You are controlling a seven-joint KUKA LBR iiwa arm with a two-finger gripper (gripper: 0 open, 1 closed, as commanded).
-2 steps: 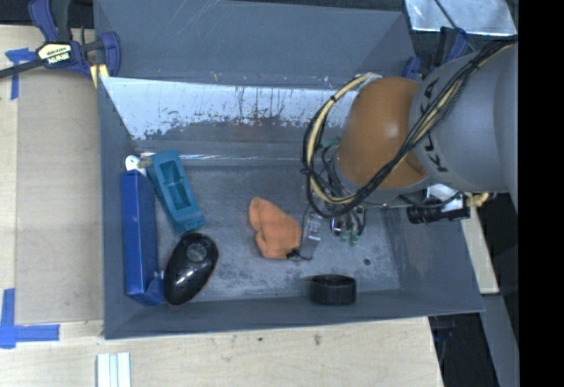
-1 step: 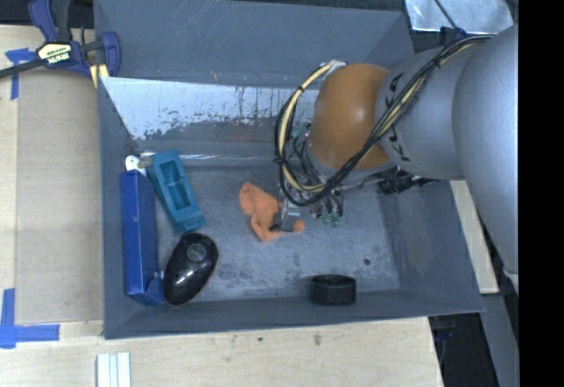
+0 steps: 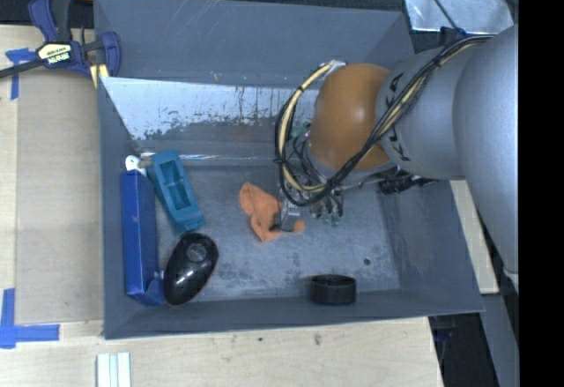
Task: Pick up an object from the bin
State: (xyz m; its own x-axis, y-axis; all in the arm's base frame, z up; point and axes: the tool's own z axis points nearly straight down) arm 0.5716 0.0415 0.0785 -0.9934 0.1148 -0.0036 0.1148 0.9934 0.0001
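Orange cloth (image 3: pixel 256 204): a small crumpled soft piece on the bin floor, directly under the pincer and spreading out to the left of it in the camera view; its right end lies against the pincer tip.
Pincer (image 3: pixel 289 221): lowered onto the right end of the orange cloth, touching it; whether it is spread or pressed together, I cannot tell, as the wrist hides it.
Wrist: the orange cover (image 3: pixel 351 116) and looped cables (image 3: pixel 289 125) sit just above and to the right of the pincer.
Black round cap (image 3: pixel 332 289): below the pincer and slightly right, near the front wall, apart from the cloth.
Black computer mouse (image 3: pixel 189 267): below and to the left of the pincer, well apart from it.
Teal ridged block (image 3: pixel 176 191): to the left of the pincer, beyond the cloth, lying at a slant.
Blue bar (image 3: pixel 134 231): farthest left of the pincer, long, lying along the left wall, its lower end just beside the mouse.
Bin (image 3: pixel 256 313): grey metal with sloped walls, around all of these.
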